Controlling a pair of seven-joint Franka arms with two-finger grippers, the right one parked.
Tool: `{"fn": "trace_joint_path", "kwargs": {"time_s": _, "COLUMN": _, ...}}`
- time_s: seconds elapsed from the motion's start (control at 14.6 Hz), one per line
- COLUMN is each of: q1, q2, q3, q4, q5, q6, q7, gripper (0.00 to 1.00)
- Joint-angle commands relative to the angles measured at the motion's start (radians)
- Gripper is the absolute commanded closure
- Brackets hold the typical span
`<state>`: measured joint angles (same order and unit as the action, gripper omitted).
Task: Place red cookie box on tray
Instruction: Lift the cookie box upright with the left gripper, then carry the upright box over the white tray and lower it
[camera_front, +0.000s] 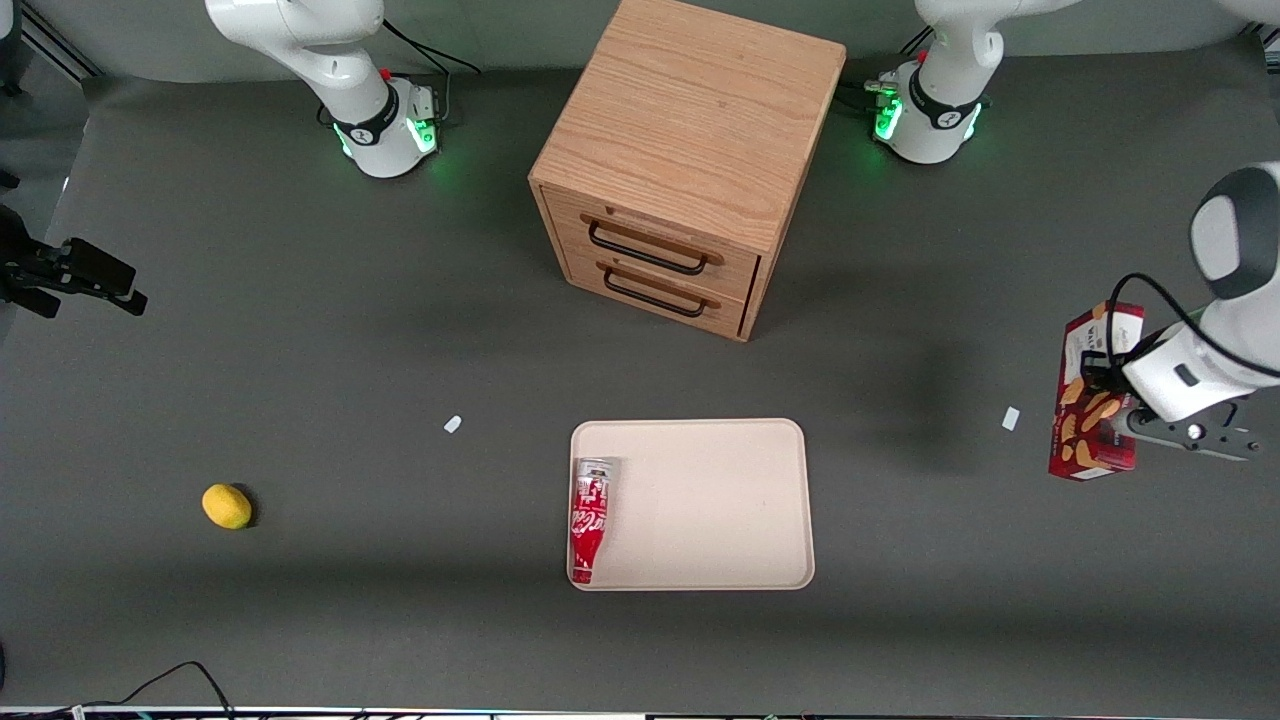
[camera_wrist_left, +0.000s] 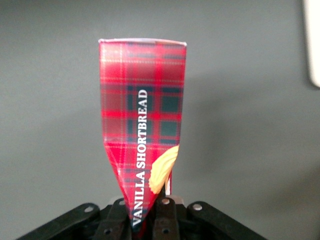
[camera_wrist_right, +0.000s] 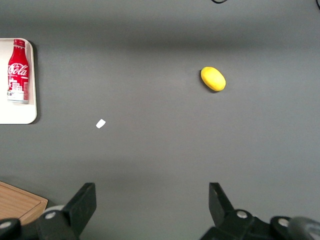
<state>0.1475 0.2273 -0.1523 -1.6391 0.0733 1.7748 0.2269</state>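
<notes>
- Front view: red cookie box (camera_front: 1093, 400) lifted off the table at the working arm's end, clamped in the gripper (camera_front: 1118, 405), well apart from the tray (camera_front: 700, 500).
- Also front view: soda bottle (camera_front: 590, 518) lying in the tray along the edge toward the parked arm's end; the rest of the tray floor bare. Wooden drawer cabinet (camera_front: 680, 165) farther from the camera than the tray; lemon (camera_front: 227, 506) toward the parked arm's end.
- Left wrist view: box (camera_wrist_left: 142, 125) pinched near its middle between closed fingers (camera_wrist_left: 162, 210), one end projecting out unsupported.
- Right wrist view: only the bottle (camera_wrist_right: 18, 70), a tray corner (camera_wrist_right: 20, 117), the lemon (camera_wrist_right: 213, 79), a small white scrap and a corner of the cabinet.
- Risks, judged: swinging or slipping from the pinch during transit; landing on the bottle or the raised rim if set down too close.
</notes>
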Motion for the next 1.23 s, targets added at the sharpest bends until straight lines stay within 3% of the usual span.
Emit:
{"fn": "trace_joint_path", "kwargs": {"time_s": 0.0, "q1": -0.014, "q2": 0.018, "q3": -0.048, "q4": 0.134, "q5": -0.01, "q6": -0.109, "q7": -0.102, "gripper": 1.0}}
{"fn": "trace_joint_path", "kwargs": {"time_s": 0.27, "q1": -0.071, "q2": 0.073, "q3": -0.127, "q4": 0.269, "q5": -0.015, "q6": -0.192, "q7": -0.291, "gripper": 1.0}}
{"fn": "trace_joint_path", "kwargs": {"time_s": 0.48, "q1": -0.135, "q2": 0.156, "q3": -0.176, "q4": 0.317, "q5": -0.015, "q6": -0.152, "q7": -0.467, "gripper": 1.0}}
{"fn": "trace_joint_path", "kwargs": {"time_s": 0.75, "q1": -0.253, "q2": 0.302, "q3": -0.178, "q4": 0.328, "q5": 0.02, "q6": 0.038, "q7": -0.639, "gripper": 1.0}}
{"fn": "trace_joint_path", "kwargs": {"time_s": 0.96, "q1": -0.307, "q2": 0.415, "q3": -0.178, "q4": 0.328, "q5": 0.111, "q6": 0.139, "q7": -0.719, "gripper": 1.0}}
{"fn": "trace_joint_path", "kwargs": {"time_s": 1.16, "q1": -0.331, "q2": 0.504, "q3": -0.171, "q4": 0.328, "q5": 0.114, "q6": 0.264, "q7": -0.73, "gripper": 1.0}}
